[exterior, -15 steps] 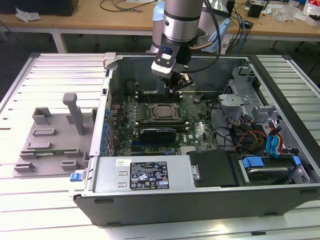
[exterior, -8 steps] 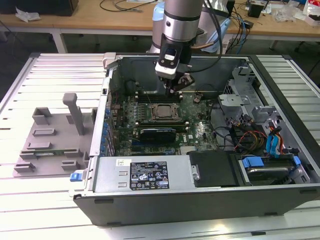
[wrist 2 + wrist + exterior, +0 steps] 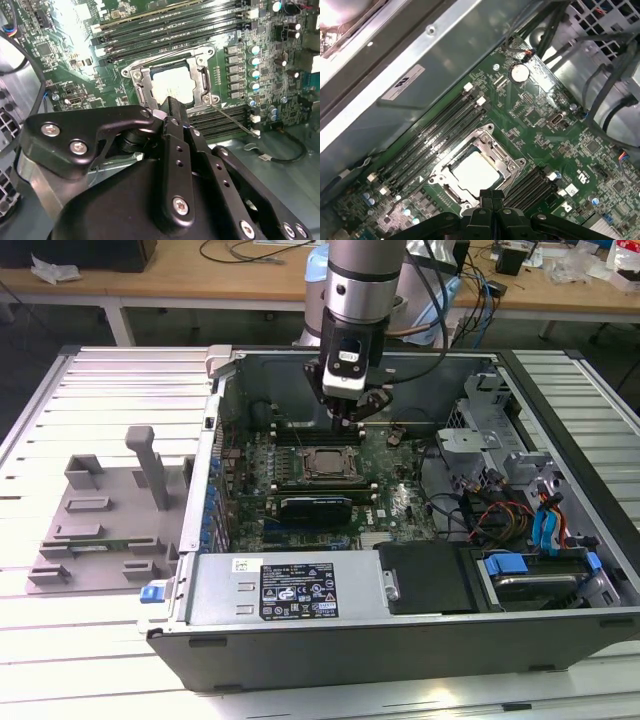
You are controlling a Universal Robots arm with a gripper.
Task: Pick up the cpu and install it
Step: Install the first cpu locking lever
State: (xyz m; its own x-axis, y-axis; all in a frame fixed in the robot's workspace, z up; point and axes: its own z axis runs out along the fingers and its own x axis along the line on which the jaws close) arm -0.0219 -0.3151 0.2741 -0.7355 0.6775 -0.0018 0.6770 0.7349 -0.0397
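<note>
The cpu (image 3: pixel 474 170) sits in the motherboard socket (image 3: pixel 485 145); the tool (image 3: pixel 167 107), clenched and holding nothing, hangs just above. Descending off-centre could, I judge, tilt the chip or bend pins

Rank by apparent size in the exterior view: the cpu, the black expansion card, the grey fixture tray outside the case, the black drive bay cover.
1. grey fixture tray
2. black drive bay cover
3. black expansion card
4. cpu

The tray and cover lie nearer the camera, which may exaggerate them, though the order looks clear.
</note>
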